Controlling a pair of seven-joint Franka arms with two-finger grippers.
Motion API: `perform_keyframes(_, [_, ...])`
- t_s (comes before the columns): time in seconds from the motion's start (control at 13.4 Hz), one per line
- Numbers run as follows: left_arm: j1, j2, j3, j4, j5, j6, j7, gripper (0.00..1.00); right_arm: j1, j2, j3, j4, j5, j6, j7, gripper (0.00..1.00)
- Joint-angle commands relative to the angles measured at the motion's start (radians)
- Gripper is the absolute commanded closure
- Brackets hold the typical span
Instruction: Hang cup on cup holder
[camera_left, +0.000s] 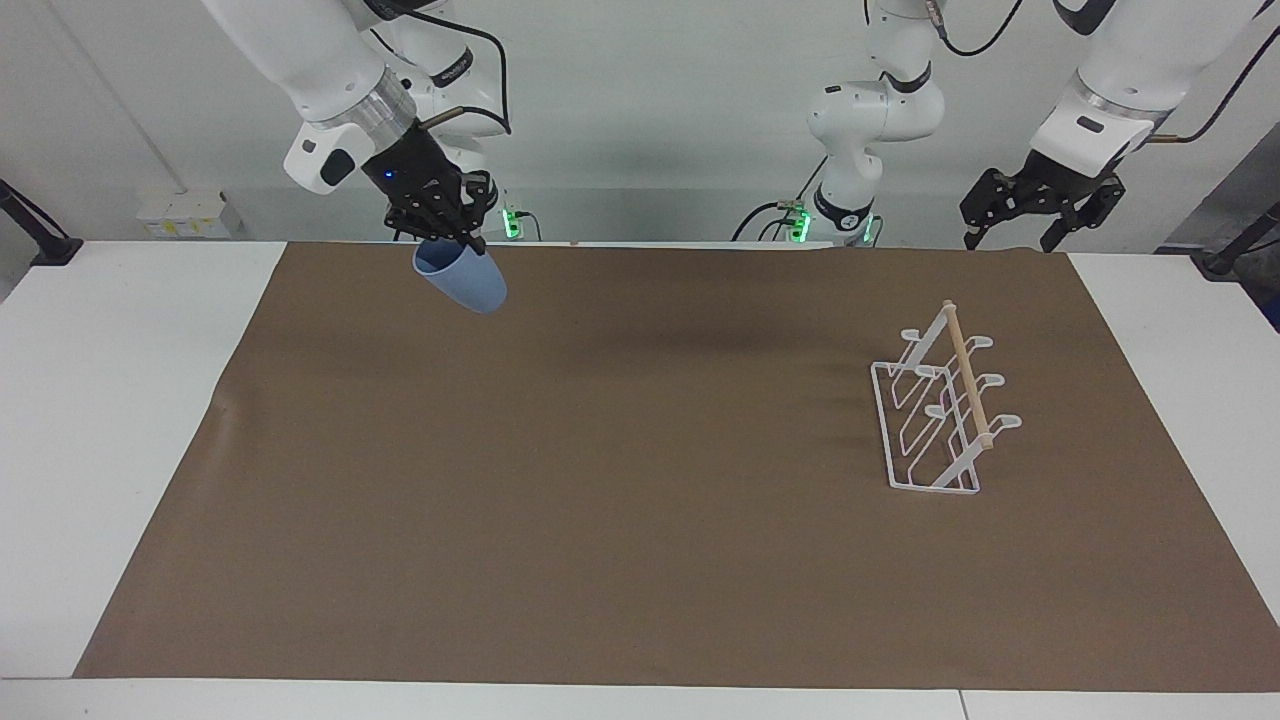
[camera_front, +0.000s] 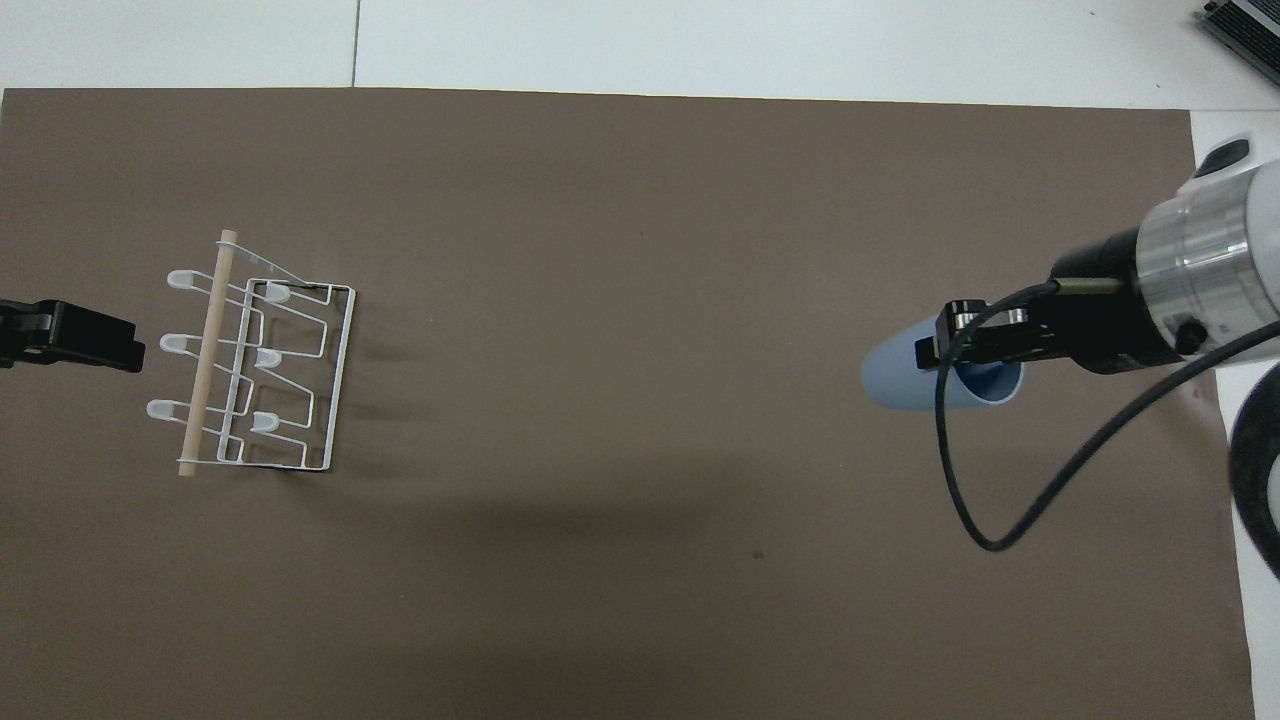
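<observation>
My right gripper (camera_left: 452, 238) has jaws clamped on cup (camera_left: 464, 279) rim, tilted, in air over mat (camera_left: 600, 480) at 10 o'clock in facing view. Holder (camera_left: 940, 415) on mat at 3 o'clock. Left gripper (camera_left: 1035, 215) waits, jaws apart.

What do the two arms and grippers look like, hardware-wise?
Both arms are white with rounded joints and a silver ring at the wrist. The right gripper and left gripper are black linkage-type two-finger units. A black cable loops from the right wrist.
</observation>
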Motion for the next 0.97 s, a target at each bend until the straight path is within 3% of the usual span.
perform_keyframes(0.0, [-0.008,-0.031,-0.002,-0.034,-0.006,-0.007,-0.012,0.00,0.029,-0.004,0.001,-0.023,0.077,0.057,0.136,1.00])
perform_keyframes(0.67, [-0.084,-0.055,-0.014,-0.081,-0.007,0.007,0.027,0.00,0.064,-0.005,0.003,-0.035,0.286,0.108,0.500,1.00])
perform_keyframes(0.9, [-0.110,-0.055,-0.016,-0.081,-0.064,0.019,0.090,0.00,0.072,-0.007,0.003,-0.035,0.349,0.157,0.596,1.00])
